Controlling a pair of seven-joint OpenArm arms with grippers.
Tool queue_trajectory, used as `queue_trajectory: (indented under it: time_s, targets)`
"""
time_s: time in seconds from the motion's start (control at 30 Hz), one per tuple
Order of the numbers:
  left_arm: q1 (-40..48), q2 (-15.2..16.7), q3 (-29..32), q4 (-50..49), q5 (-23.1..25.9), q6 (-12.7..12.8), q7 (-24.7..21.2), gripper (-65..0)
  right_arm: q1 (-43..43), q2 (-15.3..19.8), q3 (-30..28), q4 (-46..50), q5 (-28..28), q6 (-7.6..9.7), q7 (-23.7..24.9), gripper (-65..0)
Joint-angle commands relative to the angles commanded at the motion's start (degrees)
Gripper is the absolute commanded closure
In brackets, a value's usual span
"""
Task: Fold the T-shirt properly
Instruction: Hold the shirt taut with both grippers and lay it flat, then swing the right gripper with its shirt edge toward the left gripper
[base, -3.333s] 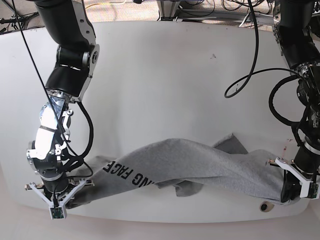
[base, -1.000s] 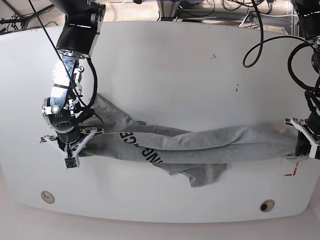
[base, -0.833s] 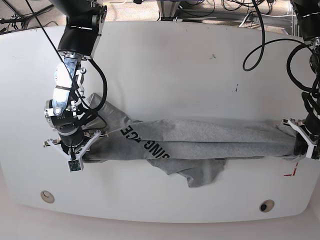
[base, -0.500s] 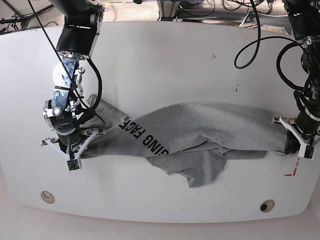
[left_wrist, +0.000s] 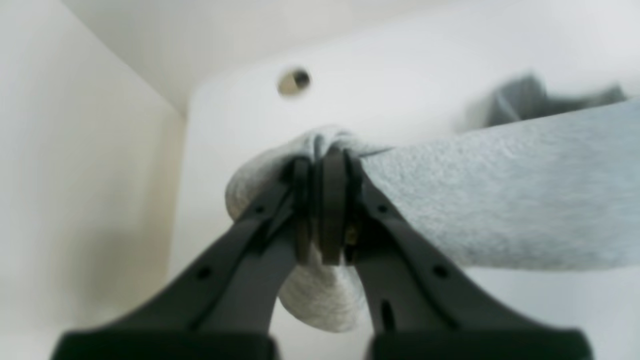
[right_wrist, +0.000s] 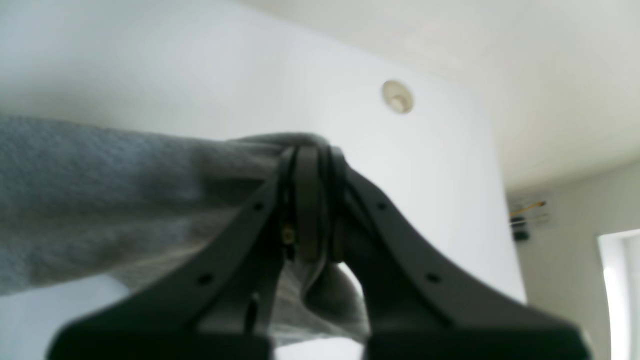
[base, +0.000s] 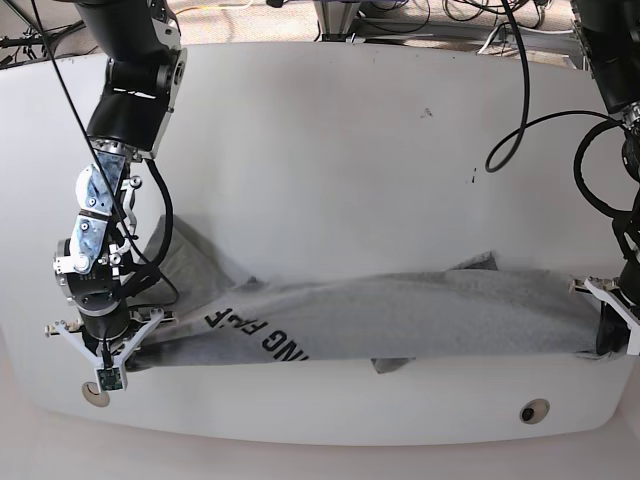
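Note:
The heather-grey T-shirt (base: 420, 312) lies stretched in a long band across the front of the white table (base: 330, 150), with black lettering (base: 262, 340) near its left end. My right gripper (base: 112, 358), at the left of the base view, is shut on the shirt's left end. My left gripper (base: 607, 336), at the far right, is shut on the other end. The right wrist view has the right gripper (right_wrist: 310, 155) pinching bunched grey T-shirt (right_wrist: 100, 175) cloth. In the left wrist view, the left gripper (left_wrist: 322, 165) clamps a wad of the T-shirt (left_wrist: 500, 200).
The table has a round hole (base: 534, 411) near the front right and another hole (base: 95, 393) at the front left, beside the right gripper. The table's front edge (base: 330, 442) runs just below the shirt. Cables (base: 510, 110) hang over the back right.
Both arms have drawn the shirt toward the front edge. The cloth now lies lower and flatter, and the loose fold that hung below it has mostly gone under.

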Motion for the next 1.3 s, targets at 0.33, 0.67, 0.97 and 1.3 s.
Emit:
queue_trajectory:
  time_s: [0.33,0.67,0.97,1.3]
  targets:
    - [1.12,0.25,0.12,-0.66,-0.11,0.19,-0.14,0.0,-4.23,-1.48,0.00,4.35,0.11,0.76,-0.03,-0.1]
    - [-8.21,-0.77,2.25,0.01,-0.62,0.30,0.07,0.0,7.36,1.18,-1.01,2.50,-0.18,1.08,-0.93,-0.2]
    - [-19.25,-1.71,5.26,-0.10,-1.00,0.29,1.33,0.0,18.67,2.70,-1.01,0.71,-0.12,1.04,-1.67,-0.2]
    - [-31.68,-1.50,3.56,1.12,-0.37,-0.13,5.31,0.0,28.83,3.99,-0.73,-2.16,-0.45,1.12,-3.16,-0.3]
